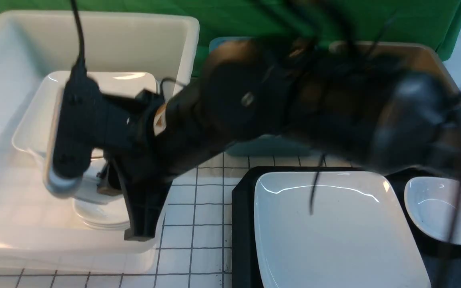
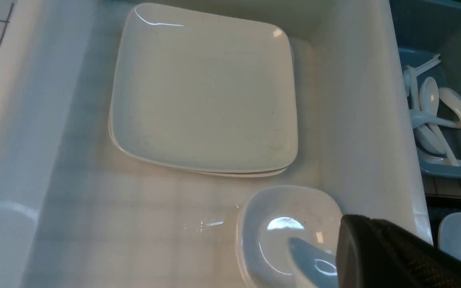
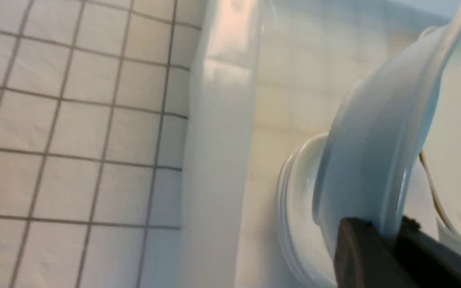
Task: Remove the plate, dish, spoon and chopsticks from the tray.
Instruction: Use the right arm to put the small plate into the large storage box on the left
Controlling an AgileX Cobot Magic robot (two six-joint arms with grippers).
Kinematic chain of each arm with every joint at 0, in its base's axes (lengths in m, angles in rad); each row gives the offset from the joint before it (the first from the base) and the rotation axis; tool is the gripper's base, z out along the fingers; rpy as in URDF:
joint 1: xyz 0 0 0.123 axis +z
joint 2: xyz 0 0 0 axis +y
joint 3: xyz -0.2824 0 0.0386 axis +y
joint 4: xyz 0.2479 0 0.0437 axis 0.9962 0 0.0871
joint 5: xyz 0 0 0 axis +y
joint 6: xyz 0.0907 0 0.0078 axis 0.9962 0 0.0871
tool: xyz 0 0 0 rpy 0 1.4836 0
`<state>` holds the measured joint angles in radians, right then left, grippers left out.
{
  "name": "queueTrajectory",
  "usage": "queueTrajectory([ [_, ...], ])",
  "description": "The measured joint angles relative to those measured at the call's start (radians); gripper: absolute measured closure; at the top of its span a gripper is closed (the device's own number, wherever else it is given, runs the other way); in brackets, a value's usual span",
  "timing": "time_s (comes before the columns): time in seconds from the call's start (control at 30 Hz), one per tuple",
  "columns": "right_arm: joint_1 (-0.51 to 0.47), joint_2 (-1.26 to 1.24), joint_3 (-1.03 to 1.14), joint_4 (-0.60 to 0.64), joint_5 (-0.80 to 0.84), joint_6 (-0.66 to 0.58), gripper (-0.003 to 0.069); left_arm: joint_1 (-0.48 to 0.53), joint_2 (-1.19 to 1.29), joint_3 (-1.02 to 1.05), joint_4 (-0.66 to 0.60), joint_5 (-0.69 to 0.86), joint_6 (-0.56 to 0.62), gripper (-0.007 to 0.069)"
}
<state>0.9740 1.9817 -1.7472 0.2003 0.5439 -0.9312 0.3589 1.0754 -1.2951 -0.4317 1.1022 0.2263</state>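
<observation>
Dish: a small glossy white dish (image 3: 378, 140) is held tilted on edge inside the white bin (image 1: 182, 48), just above the stack of small dishes (image 2: 270, 212) in the bin's near part.
Right gripper: the right gripper (image 3: 388, 230) is pinched on the dish's rim, with one finger on each face.
Left gripper: it is taken as pressed together (its own jaws are not surely picked out in any view), and nothing is seen held in it.
Handling: the dish is judged stiff, light, slick and easily chipped. It can swing in so thin a rim pinch, so a low, gentle release onto the stack is called for.
Plate: the large plate (image 1: 334, 228) lies flat on the black tray (image 1: 242, 224), to the right of the bin and apart from it. It is judged heavier and wider than the dish, and is best taken at its raised rim.
Second dish: a second small dish (image 1: 430, 212) is seen on the tray, on the side of the plate away from the bin.
</observation>
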Motion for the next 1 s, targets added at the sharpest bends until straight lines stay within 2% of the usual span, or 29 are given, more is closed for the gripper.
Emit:
queueTrajectory([
  [0.27, 0.0, 0.101, -0.001, -0.112, -0.09, 0.002, 0.0532, 0.0, 0.0, 0.129, -0.046, -0.092, 0.002, 0.0625],
  [0.47, 0.0, 0.101, -0.001, -0.124, -0.105, 0.012, 0.0417, 0.0, 0.001, 0.156, -0.128, -0.12, 0.023, 0.0625],
  [0.6, 0.0, 0.093, -0.001, -0.125, -0.081, 0.056, 0.0387, 0.0, 0.001, 0.156, -0.14, -0.12, 0.035, 0.0625],
  [0.73, 0.0, 0.037, -0.001, -0.128, 0.015, 0.159, 0.0385, 0.0, 0.001, 0.156, -0.141, -0.12, 0.04, 0.0625],
  [0.77, 0.0, -0.024, -0.001, -0.134, 0.095, 0.206, 0.0408, 0.0, 0.001, 0.156, -0.141, -0.12, 0.04, 0.0625],
  [0.8, 0.0, -0.032, -0.001, -0.136, 0.106, 0.217, 0.0412, 0.0, 0.001, 0.156, -0.141, -0.12, 0.04, 0.0625],
  [0.87, 0.0, -0.154, -0.001, -0.2, 0.272, 0.306, 0.0508, 0.0, 0.001, 0.156, -0.142, -0.12, 0.04, 0.0625],
  [0.9, 0.0, -0.175, -0.001, -0.21, 0.301, 0.316, 0.0517, 0.0, 0.001, 0.156, -0.142, -0.12, 0.04, 0.0625],
  [0.93, 0.0, -0.259, -0.003, -0.289, 0.425, 0.399, 0.0592, 0.0, 0.001, 0.156, -0.142, -0.12, 0.04, 0.0625],
  [1.0, -0.004, -0.352, -0.002, -0.388, 0.559, 0.504, 0.0628, 0.0, 0.001, 0.156, -0.142, -0.12, 0.04, 0.0625],
])
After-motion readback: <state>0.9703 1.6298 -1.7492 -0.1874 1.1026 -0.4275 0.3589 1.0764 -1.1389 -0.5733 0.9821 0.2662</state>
